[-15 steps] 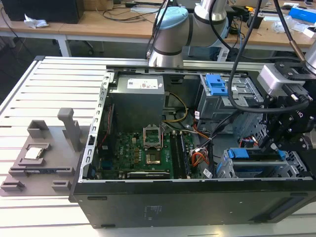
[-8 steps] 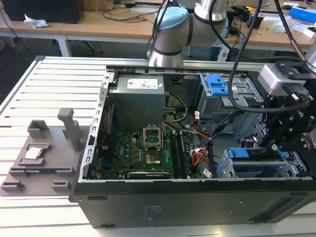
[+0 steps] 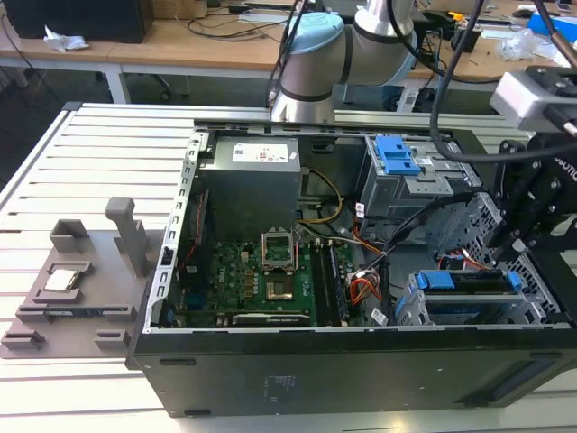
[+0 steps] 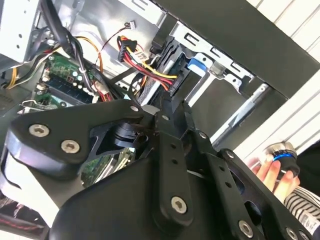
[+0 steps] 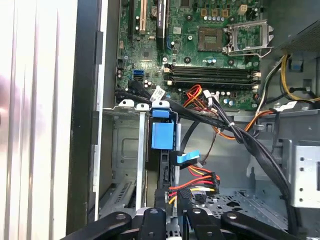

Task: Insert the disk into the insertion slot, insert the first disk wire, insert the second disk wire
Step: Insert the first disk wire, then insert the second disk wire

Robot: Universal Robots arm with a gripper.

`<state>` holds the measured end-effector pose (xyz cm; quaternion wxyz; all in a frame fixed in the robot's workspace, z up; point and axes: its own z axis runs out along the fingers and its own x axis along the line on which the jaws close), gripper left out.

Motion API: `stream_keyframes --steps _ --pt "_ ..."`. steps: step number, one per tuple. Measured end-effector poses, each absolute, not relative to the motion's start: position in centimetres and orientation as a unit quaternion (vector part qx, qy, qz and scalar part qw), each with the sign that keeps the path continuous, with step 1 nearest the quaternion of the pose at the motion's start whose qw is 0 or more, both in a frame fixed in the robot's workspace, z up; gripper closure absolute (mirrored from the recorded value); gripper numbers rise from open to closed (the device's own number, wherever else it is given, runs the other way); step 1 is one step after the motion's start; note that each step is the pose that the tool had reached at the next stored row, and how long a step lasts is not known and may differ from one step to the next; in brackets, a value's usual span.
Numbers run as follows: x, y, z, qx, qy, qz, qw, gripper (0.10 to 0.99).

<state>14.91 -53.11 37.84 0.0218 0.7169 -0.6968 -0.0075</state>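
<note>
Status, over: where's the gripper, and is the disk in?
Gripper down at the disk's connector end. Disk sits in the slot. Red-yellow wire bundle right beside gripper; whether plugged in, can't tell.

A pale grey slatted metal table [image 3: 99, 162] spans the exterior view under even, bright light. Behind it stands a long light-brown wooden table [image 3: 189, 43] on white legs [image 3: 116, 86], with dark floor [image 3: 45, 86] beneath it.
</note>
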Motion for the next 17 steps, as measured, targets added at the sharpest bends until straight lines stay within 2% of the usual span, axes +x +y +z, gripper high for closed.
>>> stream_keyframes --steps 2,3,17 --pt "14.9 -52.7 38.7 0.717 -0.697 -0.007 0.022 0.859" --pt "14.9 -52.6 39.1 0.717 -0.697 -0.007 0.022 0.98" --pt "14.9 -52.5 39.5 0.717 -0.697 -0.007 0.023 0.98"
